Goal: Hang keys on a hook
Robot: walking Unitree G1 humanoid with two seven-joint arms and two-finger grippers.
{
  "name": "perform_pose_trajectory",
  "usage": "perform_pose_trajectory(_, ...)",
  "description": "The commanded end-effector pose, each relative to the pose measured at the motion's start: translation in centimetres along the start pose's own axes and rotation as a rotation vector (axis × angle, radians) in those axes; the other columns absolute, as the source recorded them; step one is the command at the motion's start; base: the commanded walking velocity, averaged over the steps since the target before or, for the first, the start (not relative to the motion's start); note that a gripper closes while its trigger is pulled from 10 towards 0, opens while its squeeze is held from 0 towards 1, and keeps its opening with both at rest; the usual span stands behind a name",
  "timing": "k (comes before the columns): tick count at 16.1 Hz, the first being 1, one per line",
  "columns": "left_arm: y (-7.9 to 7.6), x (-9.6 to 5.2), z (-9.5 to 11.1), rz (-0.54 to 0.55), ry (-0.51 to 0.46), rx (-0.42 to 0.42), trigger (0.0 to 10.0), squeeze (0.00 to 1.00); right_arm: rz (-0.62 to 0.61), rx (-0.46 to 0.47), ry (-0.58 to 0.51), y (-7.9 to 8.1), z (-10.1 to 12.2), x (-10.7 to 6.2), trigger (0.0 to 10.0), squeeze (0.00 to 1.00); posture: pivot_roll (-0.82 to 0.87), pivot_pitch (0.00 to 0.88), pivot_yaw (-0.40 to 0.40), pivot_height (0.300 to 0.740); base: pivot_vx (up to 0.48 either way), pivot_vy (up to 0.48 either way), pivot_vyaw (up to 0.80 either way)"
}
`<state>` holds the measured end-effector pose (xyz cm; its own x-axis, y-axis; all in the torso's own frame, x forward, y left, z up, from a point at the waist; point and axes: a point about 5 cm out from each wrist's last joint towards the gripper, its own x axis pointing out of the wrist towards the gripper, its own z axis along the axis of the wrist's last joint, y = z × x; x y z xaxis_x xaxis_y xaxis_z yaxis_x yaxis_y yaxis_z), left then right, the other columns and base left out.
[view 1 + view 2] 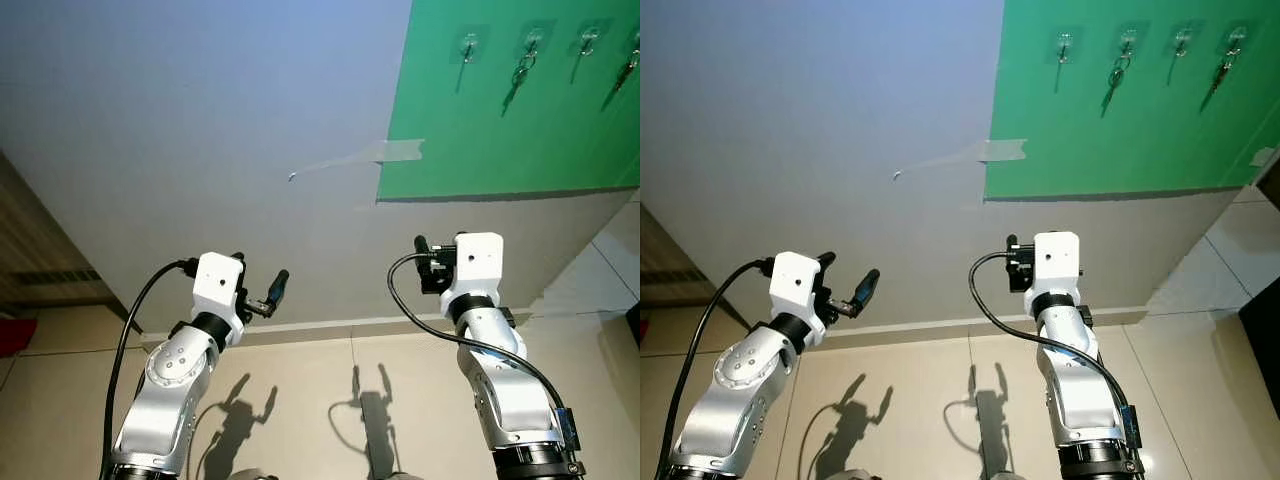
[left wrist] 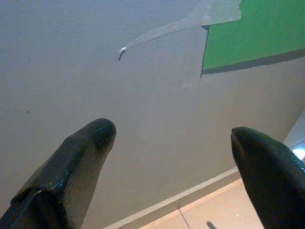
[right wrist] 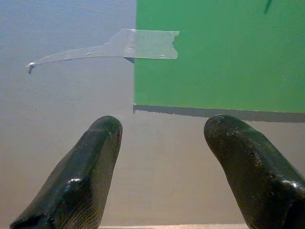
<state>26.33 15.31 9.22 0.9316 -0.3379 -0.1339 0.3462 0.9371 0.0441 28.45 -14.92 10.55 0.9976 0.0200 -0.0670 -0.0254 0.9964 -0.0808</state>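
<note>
A green sheet point(image 1: 500, 120) is fixed to the grey wall, high on the right. Along its top runs a row of several clear hooks point(image 1: 468, 45). A bunch of keys point(image 1: 523, 70) hangs from the second hook, and another bunch point(image 1: 625, 75) from the hook at the far right. My left gripper point(image 1: 260, 272) is raised below and well left of the sheet, open, with nothing between its fingers point(image 2: 86, 157). My right gripper point(image 1: 427, 262) is raised under the sheet's lower left corner, also open and empty, its fingers point(image 3: 90, 171) pointing at the wall.
A peeling strip of clear tape point(image 1: 370, 155) runs left from the green sheet's edge. A pale baseboard point(image 1: 330, 325) meets the beige tiled floor point(image 1: 320, 400). Wooden furniture point(image 1: 40, 260) stands at the left, and a dark object point(image 1: 634, 325) at the right edge.
</note>
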Motion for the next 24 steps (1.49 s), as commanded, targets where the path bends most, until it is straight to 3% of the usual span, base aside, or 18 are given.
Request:
perform_pose_trajectory(1,0.22,0.17,0.14,0.006,-0.002,0.014,10.0,0.0,-0.003,-0.009,0.006,0.11,0.06,0.09,10.0,0.0,0.0,0.0,0.019,0.74,0.0,0.0,0.0)
perform_pose_trajectory(3,0.41,0.14,0.36,0.003,-0.012,0.039,10.0,0.0,0.01,0.0,0.006,0.33,0.0,-0.06,10.0,0.0,0.0,0.0,0.022,0.74,0.0,-0.236,0.0)
perform_pose_trajectory(13,0.97,0.28,0.31,0.046,-0.011,0.004,10.0,0.0,0.062,-0.024,-0.06,0.93,0.33,-0.46,10.0,0.0,0.0,0.0,0.023,0.74,0.031,-0.443,0.0)
perform_pose_trajectory(24,0.35,0.45,0.18,0.02,-0.004,0.004,10.0,0.0,0.038,0.024,-0.043,0.67,0.26,-0.37,10.0,0.0,0.0,0.0,0.021,0.74,0.0,0.0,-0.54)
